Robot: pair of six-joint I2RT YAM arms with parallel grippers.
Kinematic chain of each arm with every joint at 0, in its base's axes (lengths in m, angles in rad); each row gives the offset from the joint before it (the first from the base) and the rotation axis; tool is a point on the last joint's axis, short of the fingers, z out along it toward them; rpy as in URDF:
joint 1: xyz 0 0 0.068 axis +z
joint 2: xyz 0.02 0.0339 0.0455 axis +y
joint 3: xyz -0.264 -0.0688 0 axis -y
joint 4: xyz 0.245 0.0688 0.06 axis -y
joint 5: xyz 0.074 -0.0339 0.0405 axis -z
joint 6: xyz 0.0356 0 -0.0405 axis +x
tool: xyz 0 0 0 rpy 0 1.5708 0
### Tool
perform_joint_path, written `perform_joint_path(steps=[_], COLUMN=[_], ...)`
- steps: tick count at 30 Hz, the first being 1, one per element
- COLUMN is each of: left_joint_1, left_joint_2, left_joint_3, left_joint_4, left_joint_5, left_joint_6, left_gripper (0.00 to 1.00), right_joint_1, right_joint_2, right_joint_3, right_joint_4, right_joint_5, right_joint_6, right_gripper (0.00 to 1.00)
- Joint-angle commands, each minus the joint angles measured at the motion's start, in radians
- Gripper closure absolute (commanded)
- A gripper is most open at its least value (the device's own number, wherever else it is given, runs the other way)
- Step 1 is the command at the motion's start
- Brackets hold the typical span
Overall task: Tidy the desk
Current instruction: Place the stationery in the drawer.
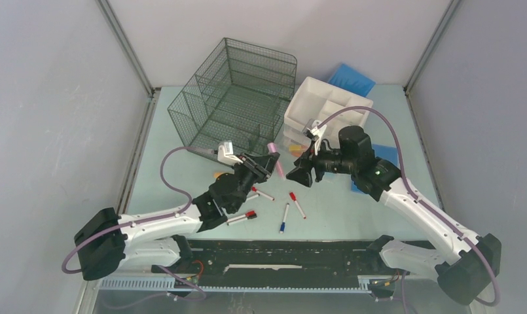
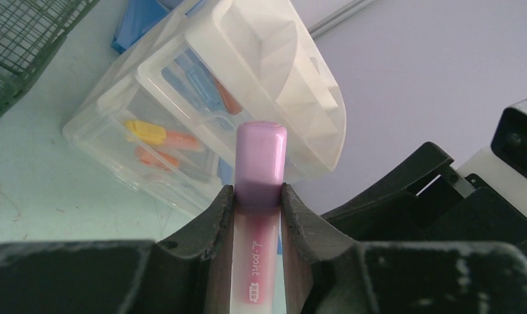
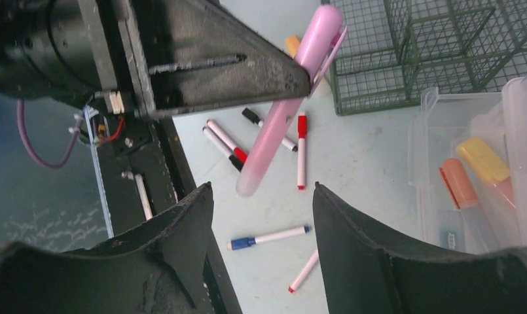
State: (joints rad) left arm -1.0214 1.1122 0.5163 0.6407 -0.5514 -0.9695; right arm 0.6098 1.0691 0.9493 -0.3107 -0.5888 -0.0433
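The pale mint-green desk carries several loose markers: a blue-capped one, red-capped ones and black-capped ones. My left gripper is shut on a pink highlighter and holds it above the desk, cap pointing toward the drawer unit. The left wrist view shows the highlighter clamped between both fingers. My right gripper is open and empty, just right of the highlighter. In the right wrist view its jaws stand wide apart below the highlighter, over the blue marker.
A dark wire-mesh organizer stands at the back left. A white plastic drawer unit stands at the back right, its clear drawer holding yellow and orange highlighters. A blue pad lies behind it.
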Motion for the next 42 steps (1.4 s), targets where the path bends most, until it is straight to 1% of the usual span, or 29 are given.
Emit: perform_joint_path(steps=[1, 8, 26, 28, 30, 34, 35, 36, 40, 42], left_joint_1=[-0.026, -0.051, -0.073, -0.073, -0.072, -0.075, -0.074, -0.074, -0.074, -0.074], left_joint_2=[0.031, 0.069, 0.125, 0.129, 0.133, 0.134, 0.133, 0.133, 0.113, 0.092], left_joint_3=[0.07, 0.098, 0.123, 0.121, 0.119, 0.114, 0.111, 0.108, 0.088, 0.07], left_joint_4=[0.047, 0.07, 0.139, 0.156, 0.17, 0.186, 0.194, 0.208, 0.235, 0.251], left_joint_5=[-0.07, -0.066, -0.022, -0.017, -0.015, -0.004, 0.002, 0.01, 0.021, 0.029], left_joint_6=[-0.005, -0.007, -0.003, -0.002, 0.002, 0.019, 0.03, 0.047, 0.12, 0.172], left_gripper=[0.97, 0.97, 0.96, 0.96, 0.96, 0.95, 0.94, 0.89, 0.57, 0.47], right_joint_1=[0.007, 0.011, 0.023, 0.026, 0.027, 0.03, 0.03, 0.03, 0.028, 0.024], right_joint_2=[-0.02, 0.005, 0.052, 0.06, 0.071, 0.079, 0.078, 0.076, 0.072, 0.07], right_joint_3=[-0.013, -0.014, -0.014, -0.014, -0.014, -0.014, -0.014, -0.014, -0.014, -0.014], right_joint_4=[0.109, 0.117, 0.126, 0.128, 0.13, 0.131, 0.131, 0.13, 0.127, 0.125], right_joint_5=[0.058, 0.094, 0.076, 0.074, 0.068, 0.063, 0.064, 0.067, 0.091, 0.1], right_joint_6=[0.118, 0.147, 0.18, 0.187, 0.189, 0.181, 0.176, 0.172, 0.156, 0.148], right_gripper=[0.36, 0.43, 0.56, 0.6, 0.68, 0.91, 0.96, 1.0, 1.0, 1.0])
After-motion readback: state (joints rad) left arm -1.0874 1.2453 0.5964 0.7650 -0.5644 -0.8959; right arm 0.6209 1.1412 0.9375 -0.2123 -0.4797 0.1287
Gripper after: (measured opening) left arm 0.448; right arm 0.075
